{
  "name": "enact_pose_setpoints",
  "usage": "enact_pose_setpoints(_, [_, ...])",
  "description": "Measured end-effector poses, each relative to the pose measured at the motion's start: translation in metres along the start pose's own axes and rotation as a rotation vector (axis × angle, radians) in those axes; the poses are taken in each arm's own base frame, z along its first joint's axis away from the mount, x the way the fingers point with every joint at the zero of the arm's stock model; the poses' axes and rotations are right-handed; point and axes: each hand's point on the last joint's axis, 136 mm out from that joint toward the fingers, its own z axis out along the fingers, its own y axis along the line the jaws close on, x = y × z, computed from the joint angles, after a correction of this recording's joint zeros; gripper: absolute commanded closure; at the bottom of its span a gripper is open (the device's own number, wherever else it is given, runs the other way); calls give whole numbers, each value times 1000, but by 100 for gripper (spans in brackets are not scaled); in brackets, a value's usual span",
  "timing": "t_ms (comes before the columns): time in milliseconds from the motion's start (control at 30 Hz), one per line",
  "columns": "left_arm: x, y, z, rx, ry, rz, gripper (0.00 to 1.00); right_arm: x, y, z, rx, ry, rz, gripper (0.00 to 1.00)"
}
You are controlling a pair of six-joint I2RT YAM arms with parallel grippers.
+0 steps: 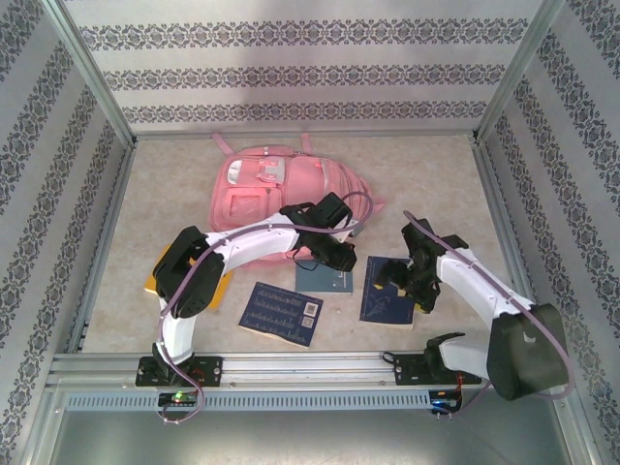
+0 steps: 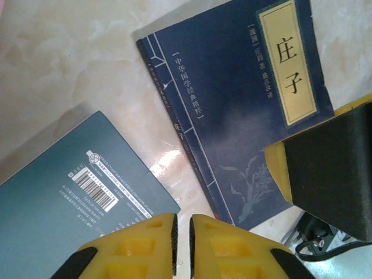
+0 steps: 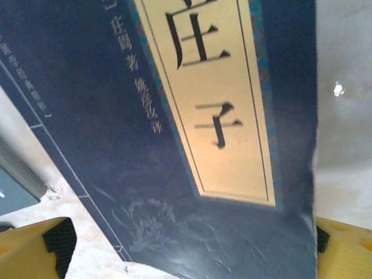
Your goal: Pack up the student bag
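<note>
Bases of both arms sit on the near rail (image 1: 291,366), with the arms stretched inward over the table (image 1: 174,174).

Nearest the rail is a blue book (image 1: 281,312), flat and angled, with rows of light text and two white QR codes on its upper cover. Left of it is a yellow flat item (image 1: 150,284), mostly hidden under the left arm's elbow. Can't tell what it is.

Next out, the right gripper (image 3: 187,247) has its jaws spread wide and grips nothing. It hangs over the middle of the titled blue book (image 3: 116,116). One yellow finger is just beside the book's right edge and the other is apart from its left corner. Can't tell if there's contact. That book lies flat, front up, with a cream label carrying Chinese characters.

The left gripper (image 2: 183,241) has its jaws almost together, a thin slit between the yellow pads, and is empty. It hangs over bare table between the teal book (image 2: 70,197) and the titled blue book. The teal book is back cover up with its barcode showing, close to the titled one but not touching.

The student bag (image 1: 276,189) is beyond the books, mid-table toward the patterned back wall (image 1: 291,73). It lies flat, front up, straps at the far end. In the top view the left arm's wrist overlaps its near edge.
</note>
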Motion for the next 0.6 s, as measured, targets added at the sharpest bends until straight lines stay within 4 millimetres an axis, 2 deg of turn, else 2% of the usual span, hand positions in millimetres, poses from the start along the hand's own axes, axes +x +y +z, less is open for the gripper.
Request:
enact_pose_setpoints(133, [2, -4, -1, 19, 8, 5, 89, -5, -9, -10, 3, -44, 32, 2])
enact_pose_setpoints(267, [6, -4, -1, 21, 27, 15, 89, -12, -17, -10, 14, -53, 65, 2])
enact_pose_setpoints(333, [8, -3, -1, 20, 35, 17, 89, -16, -19, -7, 27, -46, 72, 3])
enact_pose_setpoints(467, [11, -1, 3, 16, 46, 27, 91, -23, -19, 7, 47, -21, 63, 11])
enact_pose_setpoints(600, [18, 5, 16, 5, 83, 19, 94, -29, -13, 19, 39, 7, 33, 19])
